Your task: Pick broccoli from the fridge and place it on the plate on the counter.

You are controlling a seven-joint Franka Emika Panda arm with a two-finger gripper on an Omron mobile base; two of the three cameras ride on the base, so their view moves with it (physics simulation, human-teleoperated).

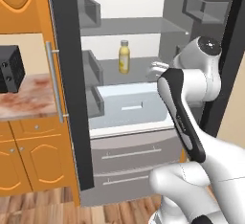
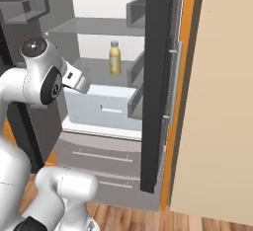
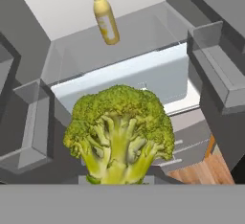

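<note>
The broccoli (image 3: 119, 134), a bumpy green floret with a yellowish stalk, sits large and close in the hand view, stalk down where my fingertips are, and it hides them. My gripper (image 2: 81, 83) is shut on the broccoli and is held in front of the open fridge (image 1: 72, 74), at the height of the pale drawer (image 1: 129, 104). The hand's white body covers the floret in both base views. The counter (image 1: 24, 101) lies left of the fridge door. The plate is out of view.
A yellow bottle (image 1: 124, 57) stands on the grey shelf (image 2: 96, 67) above the drawer. Door bins (image 3: 222, 67) flank the opening on both sides. A black microwave (image 1: 9, 69) rests on the counter, with orange cabinets (image 1: 33, 158) below. A beige wall (image 2: 222, 101) stands at the right.
</note>
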